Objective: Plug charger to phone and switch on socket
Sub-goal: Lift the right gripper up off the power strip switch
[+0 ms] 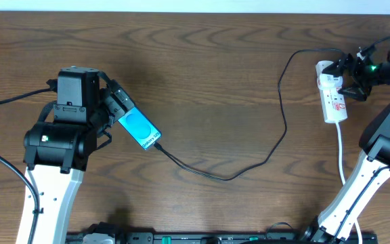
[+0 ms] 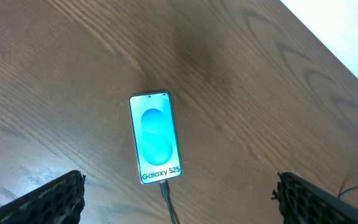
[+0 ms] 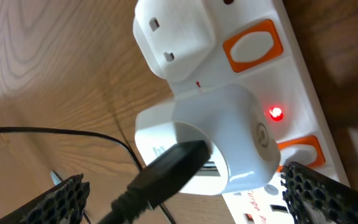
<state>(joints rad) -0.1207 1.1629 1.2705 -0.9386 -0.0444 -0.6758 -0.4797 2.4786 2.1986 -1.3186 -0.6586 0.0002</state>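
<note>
The phone [image 1: 141, 130] lies flat on the wooden table with its cyan screen up; it also shows in the left wrist view [image 2: 155, 138]. The charger's thin black cable [image 1: 249, 169] has its tip in the phone's bottom port [image 2: 165, 190] and loops right to the socket [image 1: 334, 102]. My left gripper [image 1: 119, 107] is open above the phone's far end, its fingers [image 2: 179, 180] wide apart and touching nothing. In the right wrist view the socket [image 3: 303, 81] carries a white adapter [image 3: 229, 143] with the black plug [image 3: 166, 174] in it. A red light [image 3: 276, 113] glows. My right gripper [image 1: 353, 76] [image 3: 182, 183] is open around the adapter.
The socket's thick white cord [image 1: 341, 152] runs down towards the right arm's base. Orange switches [image 3: 252, 45] sit on the strip. An empty outlet sits in the strip beyond the adapter. The table's far edge lies well behind the socket.
</note>
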